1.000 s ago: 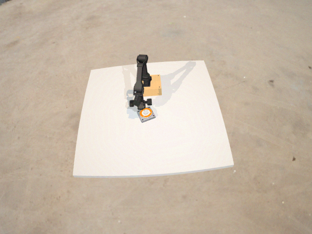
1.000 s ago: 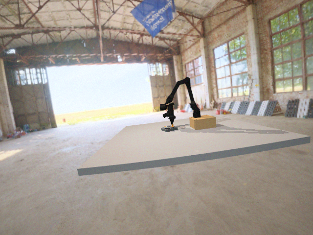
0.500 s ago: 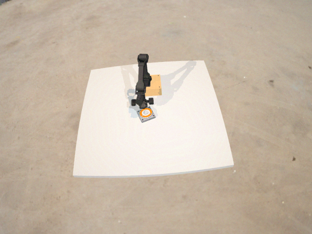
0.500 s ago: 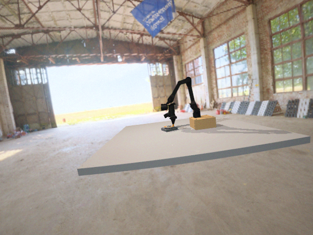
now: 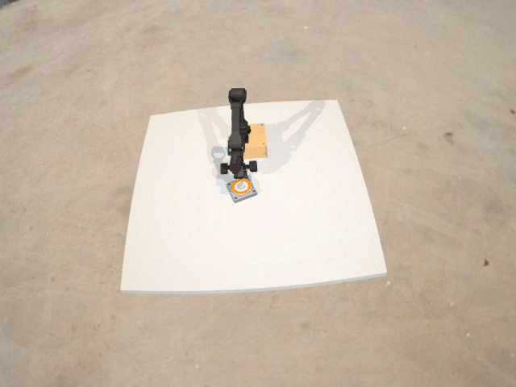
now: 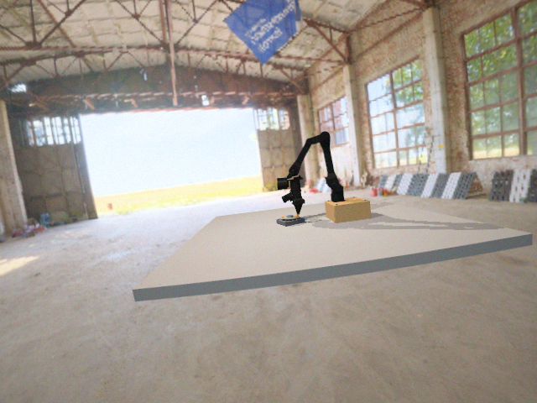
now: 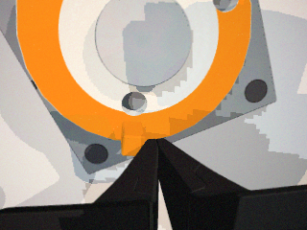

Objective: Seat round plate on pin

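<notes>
Wrist view, left to right: grey base (image 7: 261,103) corner hole at lower left, then the orange tab (image 7: 130,143) on the round plate (image 7: 43,72), the hole (image 7: 133,102) just above the tab with something grey inside it, possibly the pin, cannot tell. The gripper (image 7: 156,144) sits right of the tab, jaws pressed together on nothing, tips at or touching the tab's edge. Plate is on the post (image 7: 144,45), over the base. Step looks like nudging the tab sideways with the closed tips to turn the plate; best to push low on the tab, slowly, stop once the plate drops, then lift off. Top view shows only the tiny plate (image 5: 241,185) below the arm; exterior shows the gripper (image 6: 298,213) pointing straight down, plate tilt unreadable there.
</notes>
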{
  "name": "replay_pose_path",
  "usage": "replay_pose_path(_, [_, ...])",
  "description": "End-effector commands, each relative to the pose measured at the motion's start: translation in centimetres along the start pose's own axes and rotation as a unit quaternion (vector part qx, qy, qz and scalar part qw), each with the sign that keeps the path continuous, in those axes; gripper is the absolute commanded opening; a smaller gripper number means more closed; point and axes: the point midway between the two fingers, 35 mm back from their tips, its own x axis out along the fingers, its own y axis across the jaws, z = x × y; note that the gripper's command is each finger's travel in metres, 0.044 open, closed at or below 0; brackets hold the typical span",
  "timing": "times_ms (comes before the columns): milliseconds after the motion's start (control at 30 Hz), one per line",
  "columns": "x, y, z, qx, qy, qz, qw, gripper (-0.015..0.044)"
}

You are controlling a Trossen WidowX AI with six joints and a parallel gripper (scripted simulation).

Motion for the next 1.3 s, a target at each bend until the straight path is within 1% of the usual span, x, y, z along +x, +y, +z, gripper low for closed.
replay_pose_path(0, [0.0,0.6,-0.1,0.0,0.001,0.004,1.0,0.0])
replay_pose_path(800, [-0.3,3.8,1.3,0.0,0.0,0.005,1.0,0.0])
replay_pose_path(1267, [-0.4,4.5,2.0,0.0,0.0,0.005,1.0,0.0])
